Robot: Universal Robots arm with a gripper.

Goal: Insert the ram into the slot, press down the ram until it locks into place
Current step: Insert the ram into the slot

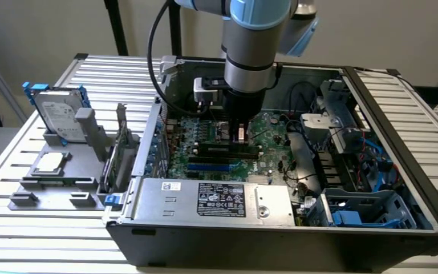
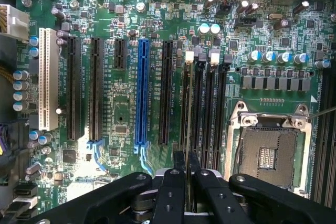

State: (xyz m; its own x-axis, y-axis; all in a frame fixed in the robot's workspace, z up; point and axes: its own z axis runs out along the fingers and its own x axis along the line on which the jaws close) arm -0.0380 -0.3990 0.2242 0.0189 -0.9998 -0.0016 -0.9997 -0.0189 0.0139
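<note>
Ram (image 2: 187,129) edge-on over slot (image 2: 195,77), pinched in tool (image 2: 186,157).

Ram stands thin edge up, parallel to the blue socket (image 2: 140,93) and near it, one black socket between. Cannot tell whether it is seated or just above the slot. Tool fingers are drawn narrow on the ram's near end. Exterior view: tool (image 1: 239,130) sits low inside the case, on the far side of the blue socket. Judgement: keep the ram upright and square along the slot, both ends over the pale clips, and push straight down evenly. A tilt would jam one end.
</note>
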